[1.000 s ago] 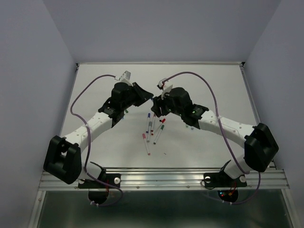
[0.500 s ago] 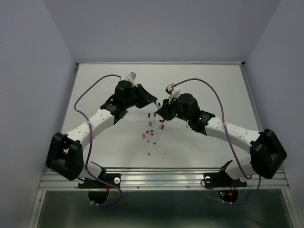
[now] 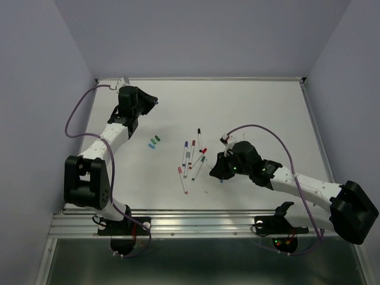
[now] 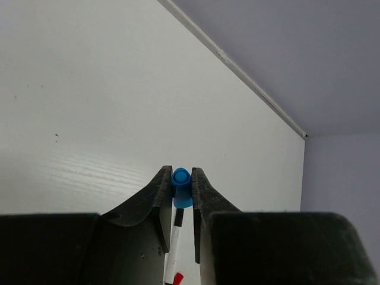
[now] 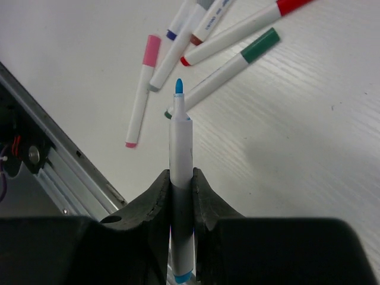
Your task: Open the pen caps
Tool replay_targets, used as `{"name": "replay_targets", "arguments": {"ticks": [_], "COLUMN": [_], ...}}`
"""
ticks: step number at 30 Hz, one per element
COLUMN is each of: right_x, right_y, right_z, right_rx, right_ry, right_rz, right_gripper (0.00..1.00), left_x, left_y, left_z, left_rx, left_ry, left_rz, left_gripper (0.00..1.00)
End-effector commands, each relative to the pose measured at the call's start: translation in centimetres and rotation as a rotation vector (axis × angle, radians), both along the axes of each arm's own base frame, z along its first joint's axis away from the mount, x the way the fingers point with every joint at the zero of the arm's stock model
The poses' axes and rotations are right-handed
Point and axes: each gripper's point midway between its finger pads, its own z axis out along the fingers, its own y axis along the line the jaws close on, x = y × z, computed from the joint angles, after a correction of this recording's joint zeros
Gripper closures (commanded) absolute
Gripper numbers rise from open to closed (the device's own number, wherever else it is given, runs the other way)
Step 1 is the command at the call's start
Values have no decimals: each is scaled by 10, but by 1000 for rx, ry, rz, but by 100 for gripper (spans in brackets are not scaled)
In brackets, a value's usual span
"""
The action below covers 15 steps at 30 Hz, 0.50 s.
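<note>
Pull worked. A second ago both claws were nose to nose over the middle of the top view; now they're well apart. Left claw (image 3: pixel 147 102) has swung to the upper left of the frame, clenched on the blue cap (image 4: pixel 181 180), which sits right between the fingertips. Right claw (image 3: pixel 221 176) has dropped to lower right of centre, clamped on the pen (image 5: pixel 180 148) by its barrel. The blue tip is bare and points toward the pile (image 3: pixel 191 159).

So this pen counts as open. Loose caps (image 3: pixel 154 141), green and blue-ish, lie left of the pile and apart from it; I read those as already done. The pile still has capped ones: pink cap (image 5: pixel 151 48), green cap (image 5: pixel 259 45) and red cap (image 5: pixel 291 5) are clear in the right wrist view. The rest are too small to call.

My guess for your next moves: drop the blue cap near the loose ones, lay the pen on the table (image 3: pixel 261 113) away from the pile, then go for a capped one. Risk: pens in the pile cross and touch, so a grab may drag a neighbour.
</note>
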Motion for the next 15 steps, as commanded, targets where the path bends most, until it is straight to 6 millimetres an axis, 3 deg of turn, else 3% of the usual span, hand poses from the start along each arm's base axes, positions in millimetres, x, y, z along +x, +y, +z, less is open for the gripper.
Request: {"name": "replay_targets", "arguments": {"ticks": [1,3,7,11,15], "right_x": [48,75,107,130,145], "right_y": [-23,-40,-56,-72,-84], "right_z": [-5,-16,-30,-38,-44], "right_rx": [-95,-183,-302,-425,-509], "right_ry": [-31,-44,-50,-89,-117], "right_rz": [-257,-385,-489,-559,-610], "right_gripper": [99,99,99,94,87], "left_x": [-22,-37,-69,-99,-108], "left_y": [-8,-10,-14,-15,-19], "left_z": [-29,-46,-82,-112,-127], "left_rx": [41,78,181,285,331], "left_ry": [60,114,211,336,378], "left_rz": [-66,-73,-73,-79,-84], "left_gripper": [100,100,100,100,100]}}
